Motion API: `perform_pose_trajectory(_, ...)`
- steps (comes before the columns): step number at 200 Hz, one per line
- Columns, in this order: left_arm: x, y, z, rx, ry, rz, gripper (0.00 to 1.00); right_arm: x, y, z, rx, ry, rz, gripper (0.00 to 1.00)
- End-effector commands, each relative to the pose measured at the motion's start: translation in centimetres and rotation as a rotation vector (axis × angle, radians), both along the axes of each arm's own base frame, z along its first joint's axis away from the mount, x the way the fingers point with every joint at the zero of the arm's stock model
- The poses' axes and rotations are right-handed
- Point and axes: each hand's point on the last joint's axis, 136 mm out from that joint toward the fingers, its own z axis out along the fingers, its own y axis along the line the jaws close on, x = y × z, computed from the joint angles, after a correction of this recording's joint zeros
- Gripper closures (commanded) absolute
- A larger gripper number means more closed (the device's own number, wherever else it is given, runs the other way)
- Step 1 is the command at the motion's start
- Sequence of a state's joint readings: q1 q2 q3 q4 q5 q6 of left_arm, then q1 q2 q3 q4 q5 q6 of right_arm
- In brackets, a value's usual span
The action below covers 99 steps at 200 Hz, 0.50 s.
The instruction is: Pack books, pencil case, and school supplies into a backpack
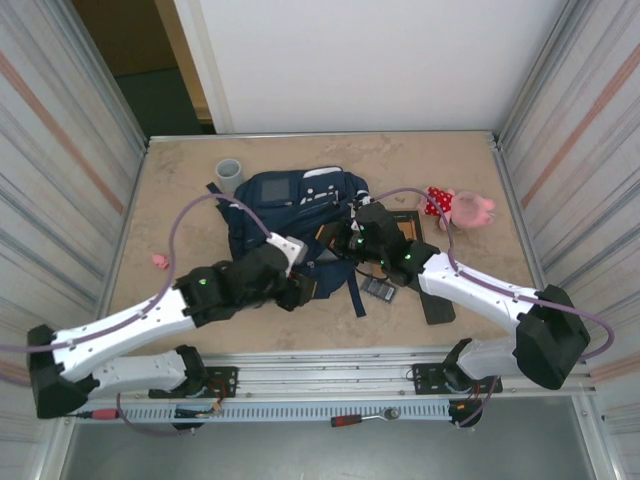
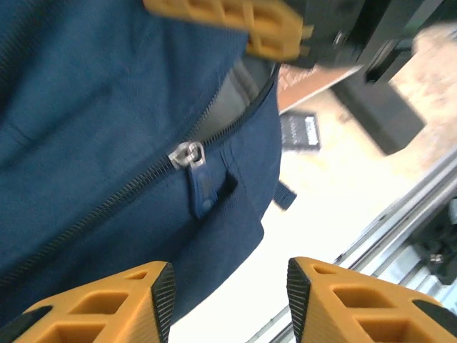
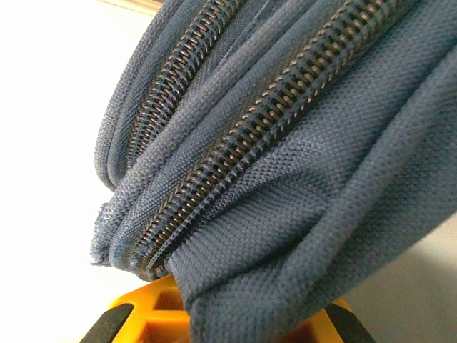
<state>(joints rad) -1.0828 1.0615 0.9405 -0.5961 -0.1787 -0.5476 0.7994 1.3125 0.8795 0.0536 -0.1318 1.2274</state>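
My left gripper (image 2: 227, 286) hangs released, orange jaws apart beside the large navy blue fabric backpack (image 1: 285, 195) mid-table, near its metal zipper pull (image 2: 191, 156). My right gripper (image 3: 214, 318) is clenched on the backpack's zippered edge. Just beside the backpack lies a small dark grey grid-faced piece (image 2: 300, 132), its print too blurred to read.

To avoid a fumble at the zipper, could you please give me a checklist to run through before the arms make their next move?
1. Left jaws open, holding nothing, near the zipper pull: ok.
2. Right jaws shut on the backpack fabric: ok.
3. Zipper fully open: not ok, teeth closed on one side of the pull.
4. Opening wide enough for the book: cannot tell.
5. Book packed: not ok, it lies on the table.
6. Dark grid-faced piece packed: not ok, on the table.
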Motion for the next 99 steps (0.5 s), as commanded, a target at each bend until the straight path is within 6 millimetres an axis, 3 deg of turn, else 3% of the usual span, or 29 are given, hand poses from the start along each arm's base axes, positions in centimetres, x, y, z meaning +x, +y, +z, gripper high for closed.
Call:
perform_pose_trajectory(1, 1.9, 1.7, 0.0, 0.063, -0.009, 0.219, 0.53, 0.2, 1.2, 4.0, 0.1, -0.054, 0.007, 1.0)
perform_pose_trajectory(60, 3.6, 1.3, -0.5, 0.023, -0.024, 0.348, 0.54, -0.3, 1.7, 4.8, 0.126, -0.061, 0.035, 1.0)
perform_pose_trajectory(99, 4.1, -0.4, -1.1, 0.02, -0.024, 0.323, 0.54, -0.5, 2.5, 5.2, 0.146, -0.055, 0.06, 1.0)
